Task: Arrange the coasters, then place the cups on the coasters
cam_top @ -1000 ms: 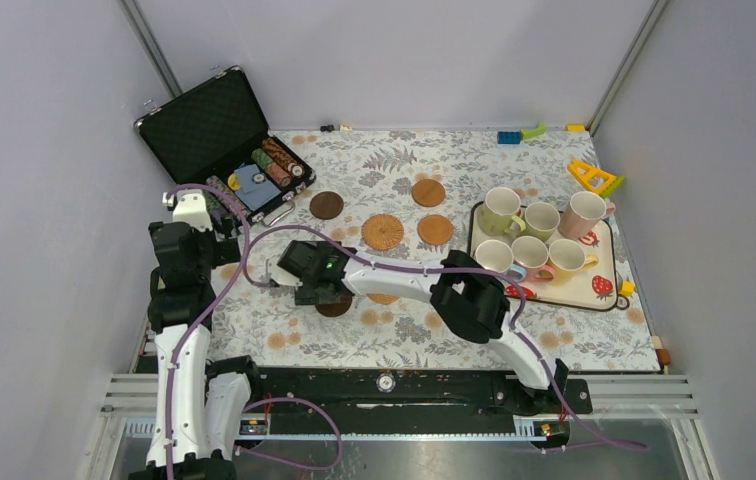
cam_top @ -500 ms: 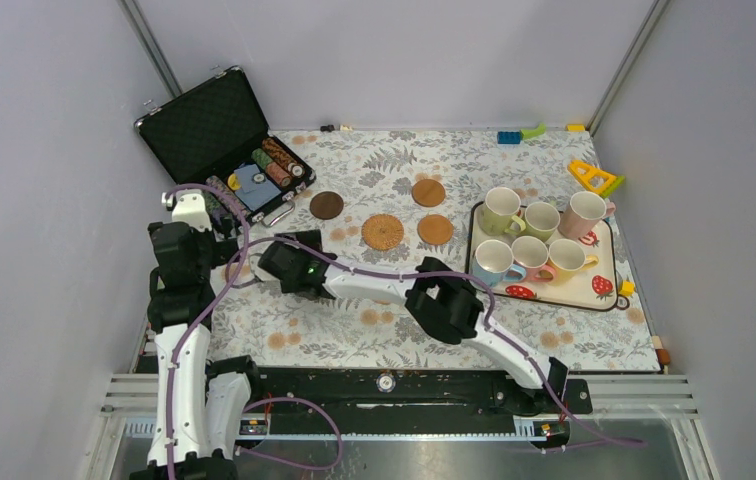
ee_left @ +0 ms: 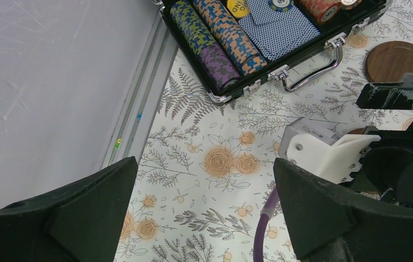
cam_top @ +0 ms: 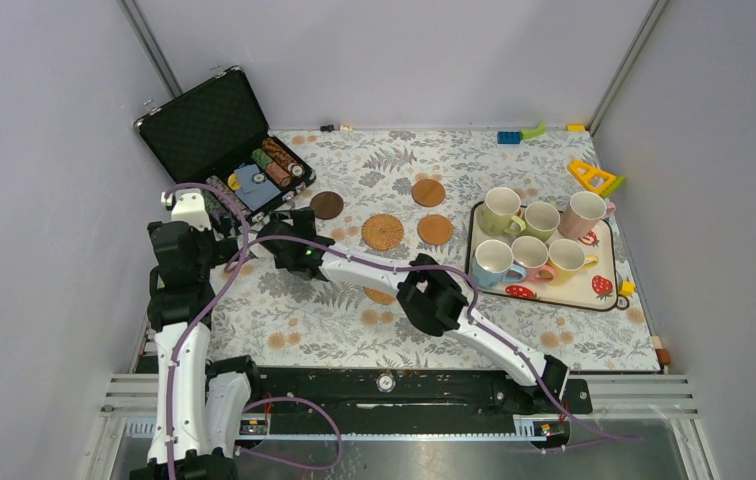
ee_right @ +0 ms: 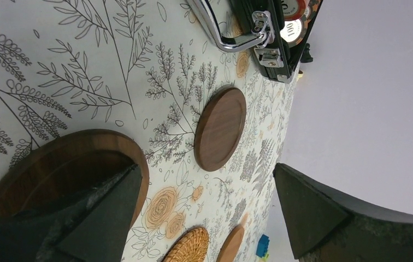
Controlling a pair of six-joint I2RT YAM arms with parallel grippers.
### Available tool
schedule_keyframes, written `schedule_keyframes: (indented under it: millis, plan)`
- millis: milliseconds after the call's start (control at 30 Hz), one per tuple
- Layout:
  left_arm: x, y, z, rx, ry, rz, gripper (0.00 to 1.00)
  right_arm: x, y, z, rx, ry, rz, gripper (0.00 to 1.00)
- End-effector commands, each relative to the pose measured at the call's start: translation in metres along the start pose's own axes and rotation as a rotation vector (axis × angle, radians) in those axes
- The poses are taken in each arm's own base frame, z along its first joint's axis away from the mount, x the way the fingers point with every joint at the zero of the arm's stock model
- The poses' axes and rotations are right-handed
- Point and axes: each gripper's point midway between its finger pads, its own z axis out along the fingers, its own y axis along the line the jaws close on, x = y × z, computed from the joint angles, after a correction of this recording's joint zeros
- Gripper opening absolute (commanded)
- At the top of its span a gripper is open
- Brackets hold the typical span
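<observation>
Two dark wood coasters show in the right wrist view: one (ee_right: 220,128) lies flat near the case, the other (ee_right: 57,158) lies under my left fingertip. My right gripper (ee_right: 204,213) (cam_top: 279,238) is open, low over the cloth. A woven coaster (cam_top: 382,232) and two cork coasters (cam_top: 428,192) (cam_top: 435,229) lie mid-table. Another tan coaster (cam_top: 381,296) peeks from under the right arm. Several cups, among them blue (cam_top: 494,262), pink (cam_top: 532,257) and yellow (cam_top: 568,257), stand on the tray (cam_top: 594,292). My left gripper (ee_left: 204,213) (cam_top: 222,232) hangs open over bare cloth.
An open black case (cam_top: 254,175) of poker chips lies at the far left, its handle (ee_left: 308,73) facing my grippers. Toy blocks (cam_top: 519,134) and a yellow toy (cam_top: 594,178) sit at the far right. The right arm's purple cable (ee_left: 264,229) crosses under the left gripper.
My right arm has swung left and away from me, from mid-table to beside the case. The dark coaster seen under it earlier has gone along. The left arm has stayed still.
</observation>
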Motion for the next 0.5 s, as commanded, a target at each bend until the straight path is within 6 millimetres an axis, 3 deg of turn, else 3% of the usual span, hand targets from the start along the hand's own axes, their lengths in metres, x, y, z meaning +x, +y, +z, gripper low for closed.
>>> schedule_keyframes:
  millis: [0, 133, 333, 467]
  plan:
    - [-0.013, -0.002, 0.000, 0.012, -0.052, -0.012, 0.99, 0.014, -0.022, -0.001, 0.034, 0.040, 0.016, 1.00]
    - [-0.013, -0.002, 0.000, 0.011, -0.051, -0.014, 0.99, 0.022, -0.020, -0.007, 0.006, 0.044, -0.007, 1.00]
    - [-0.013, -0.001, -0.002, 0.009, -0.057, -0.015, 0.99, 0.047, 0.026, -0.023, -0.186, 0.064, -0.042, 1.00]
    - [-0.014, -0.002, -0.001, 0.013, -0.056, -0.015, 0.99, 0.061, 0.042, -0.033, -0.249, 0.069, -0.061, 1.00]
